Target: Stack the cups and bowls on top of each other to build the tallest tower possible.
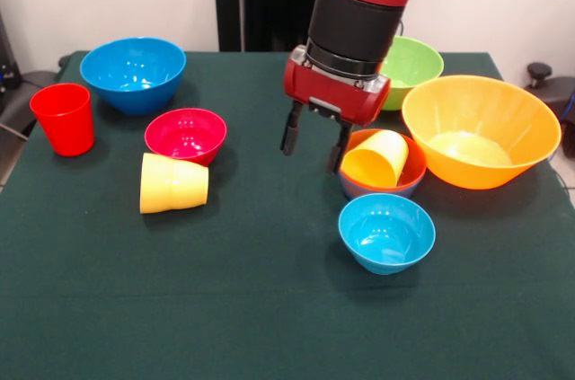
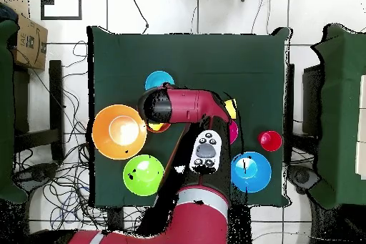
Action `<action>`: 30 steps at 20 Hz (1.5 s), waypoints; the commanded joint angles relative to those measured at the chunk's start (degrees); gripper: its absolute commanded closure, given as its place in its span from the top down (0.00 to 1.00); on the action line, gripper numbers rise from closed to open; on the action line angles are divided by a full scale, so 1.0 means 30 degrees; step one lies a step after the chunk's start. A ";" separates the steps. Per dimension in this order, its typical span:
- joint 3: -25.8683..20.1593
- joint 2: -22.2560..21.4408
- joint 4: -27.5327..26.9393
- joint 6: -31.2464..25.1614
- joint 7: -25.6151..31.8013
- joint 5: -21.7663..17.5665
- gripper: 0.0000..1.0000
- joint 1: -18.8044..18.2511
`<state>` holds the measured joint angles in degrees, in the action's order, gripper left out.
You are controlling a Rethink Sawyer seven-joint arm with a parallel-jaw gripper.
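Green cloth covers the tabletop (image 1: 269,308), and no tower stands on it yet; the only nesting visible is a yellow-orange cup (image 1: 375,159) lying tilted inside an orange-red bowl (image 1: 404,178), which itself appears to sit in a blue bowl whose rim shows beneath it.

Step in hand, as judged: the gripper (image 1: 314,141) hangs above the middle of the tabletop, just beside that nested group, with its fingers (image 1: 291,131) spread and holding nothing. It appears to be between placements, either selecting the next piece or lining up on the tilted cup.

Next move, as judged: the tilted cup needs to sit upright before anything can rest on it, or a wider base such as the large yellow-orange bowl (image 1: 481,133) should be chosen first.

Count, front view:
- Cups, three: one red cup (image 1: 63,118) upright near the left edge; one yellow cup (image 1: 173,183) lying on its side; one yellow-orange cup in the nested bowls.
- Bowls, seven if the underlying blue rim counts: large yellow-orange bowl, lime green bowl (image 1: 411,64), medium blue bowl (image 1: 133,73), crimson bowl (image 1: 186,135), light-blue bowl (image 1: 386,232), orange-red bowl, and the blue one beneath it.
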<state>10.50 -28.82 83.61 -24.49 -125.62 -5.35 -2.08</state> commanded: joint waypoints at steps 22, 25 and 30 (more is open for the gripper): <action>-0.0918 0.0255 0.2361 0.1441 -0.2663 0.1439 1.00 0.1391; -0.0927 0.0565 0.2380 0.1950 -0.2589 0.1380 1.00 0.1246; -0.1051 0.0961 0.2167 0.2310 -0.2224 0.1241 1.00 0.0900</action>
<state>10.97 -28.93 88.77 -20.93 -125.62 -1.95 1.87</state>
